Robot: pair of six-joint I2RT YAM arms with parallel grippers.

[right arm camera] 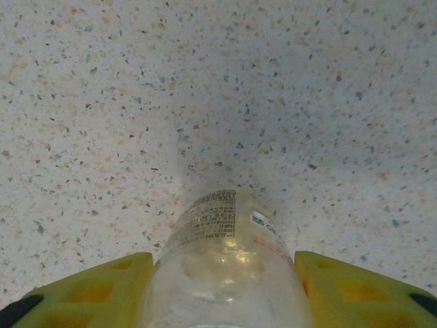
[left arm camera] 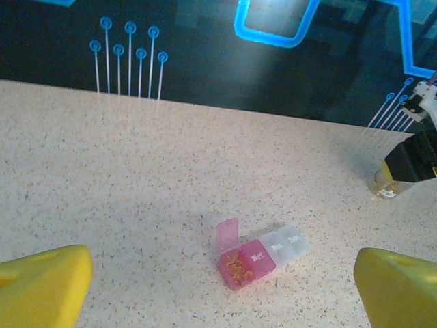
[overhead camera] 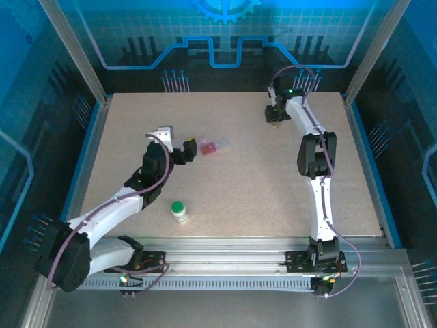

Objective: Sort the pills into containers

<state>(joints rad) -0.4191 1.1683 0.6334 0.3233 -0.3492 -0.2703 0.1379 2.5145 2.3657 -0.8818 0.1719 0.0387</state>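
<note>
From above, the left gripper (overhead camera: 183,149) sits at mid-table with its jaws spread wide, pointing at the pill box (overhead camera: 212,145), which lies just beyond the fingertips and apart from them; the white bottle (overhead camera: 179,212) with its green cap sits nearer the bases, beside the left forearm and well apart from both grippers; the right gripper (overhead camera: 274,119) is at the far side of the table (overhead camera: 239,198), tipped downward, its jaws too small to read from here.

Over the left wrist, the two yellow fingers (left arm camera: 42,287) sit in the bottom corners, far apart and holding nothing; the pill box lies flat on the table between their lines and a little ahead, touching neither; its pink end compartment has the lid up and orange-brown pills (left arm camera: 237,268) inside, while the clear compartments next to it are shut; far off to the right, the amber bottle (left arm camera: 384,184) stands under the right gripper's black body.

Over the right wrist, the amber bottle sits right between the yellow fingers (right arm camera: 89,290), label toward the camera, one finger close against each side; whether they press on it or merely flank it I cannot tell.
</note>
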